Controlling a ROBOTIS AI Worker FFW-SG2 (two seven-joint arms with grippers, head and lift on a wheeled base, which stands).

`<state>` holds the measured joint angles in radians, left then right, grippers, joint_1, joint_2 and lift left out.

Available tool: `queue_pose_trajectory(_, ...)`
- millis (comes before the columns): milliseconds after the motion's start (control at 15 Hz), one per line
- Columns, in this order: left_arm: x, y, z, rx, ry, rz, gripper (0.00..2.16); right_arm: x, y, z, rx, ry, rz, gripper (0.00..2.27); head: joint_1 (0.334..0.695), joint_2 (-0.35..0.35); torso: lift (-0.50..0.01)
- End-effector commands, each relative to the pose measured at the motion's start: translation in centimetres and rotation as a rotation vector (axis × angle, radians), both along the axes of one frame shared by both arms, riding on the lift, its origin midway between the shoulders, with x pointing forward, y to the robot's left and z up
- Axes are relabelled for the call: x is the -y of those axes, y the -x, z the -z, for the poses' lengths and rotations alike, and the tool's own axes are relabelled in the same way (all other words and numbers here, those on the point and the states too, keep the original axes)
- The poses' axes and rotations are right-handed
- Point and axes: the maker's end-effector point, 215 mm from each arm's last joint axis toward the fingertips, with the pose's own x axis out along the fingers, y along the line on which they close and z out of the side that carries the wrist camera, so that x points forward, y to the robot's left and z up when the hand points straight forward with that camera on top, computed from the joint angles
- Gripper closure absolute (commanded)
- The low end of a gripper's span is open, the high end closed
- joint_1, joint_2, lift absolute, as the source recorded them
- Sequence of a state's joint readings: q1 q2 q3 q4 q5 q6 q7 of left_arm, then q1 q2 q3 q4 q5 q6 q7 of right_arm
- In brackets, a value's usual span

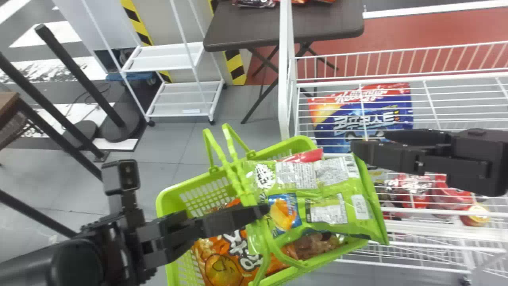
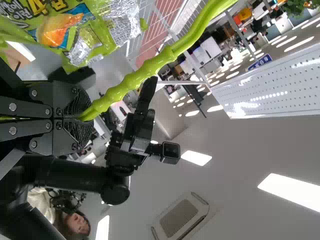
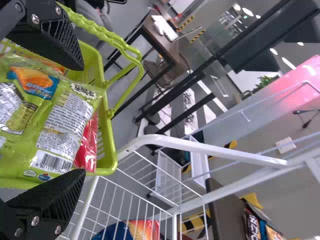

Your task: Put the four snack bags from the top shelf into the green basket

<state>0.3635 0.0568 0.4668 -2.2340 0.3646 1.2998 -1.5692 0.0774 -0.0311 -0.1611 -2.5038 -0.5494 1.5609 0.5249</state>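
In the head view my left gripper [image 1: 264, 209] is at the green basket [image 1: 160, 206]; the left wrist view shows this gripper [image 2: 82, 117] shut on the basket's handle [image 2: 150, 67]. A green snack bag [image 1: 329, 190] lies on top in the basket, its end over the rim on the shelf side. Beneath and beside it are an orange bag [image 1: 224, 258], a brownish packet [image 1: 313, 246] and a red packet [image 1: 305, 156]. My right gripper [image 1: 373, 143] is beyond the green bag's end, over the shelf rack; in the right wrist view this gripper [image 3: 80, 119] stands open, facing the green bag [image 3: 60, 130].
The white wire rack [image 1: 287, 79] stands to the right against the basket, with a blue-and-red bag [image 1: 361, 119] and red packages [image 1: 412, 188] seen through its wires. Behind are a dark table [image 1: 246, 28] and a white cart [image 1: 166, 59]; black posts [image 1: 79, 75] stand at the left.
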Motion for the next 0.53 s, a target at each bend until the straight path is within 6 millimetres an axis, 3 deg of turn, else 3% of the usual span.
queue_pose_trajectory(0,-0.2,0.1,-0.2,0.004,0.014,0.002,2.15,2.7,1.0,2.8,-0.074,0.01,0.062,0.1,0.695,0.177,-0.003)
queue_pose_trajectory(200,-0.3,0.1,-0.2,0.002,0.015,-0.001,2.15,6.1,4.9,13.2,-0.295,0.146,0.17,0.11,0.695,0.121,-0.003)
queue_pose_trajectory(333,-0.3,0.1,-0.2,0.002,0.016,0.0,2.15,9.7,-1.8,12.0,-0.025,0.161,0.317,0.12,0.695,0.092,-0.003)
queue_pose_trajectory(467,-0.4,0.2,0.1,-0.005,0.016,-0.003,2.15,12.6,-5.5,9.4,0.206,0.18,0.41,0.12,0.695,0.024,-0.003)
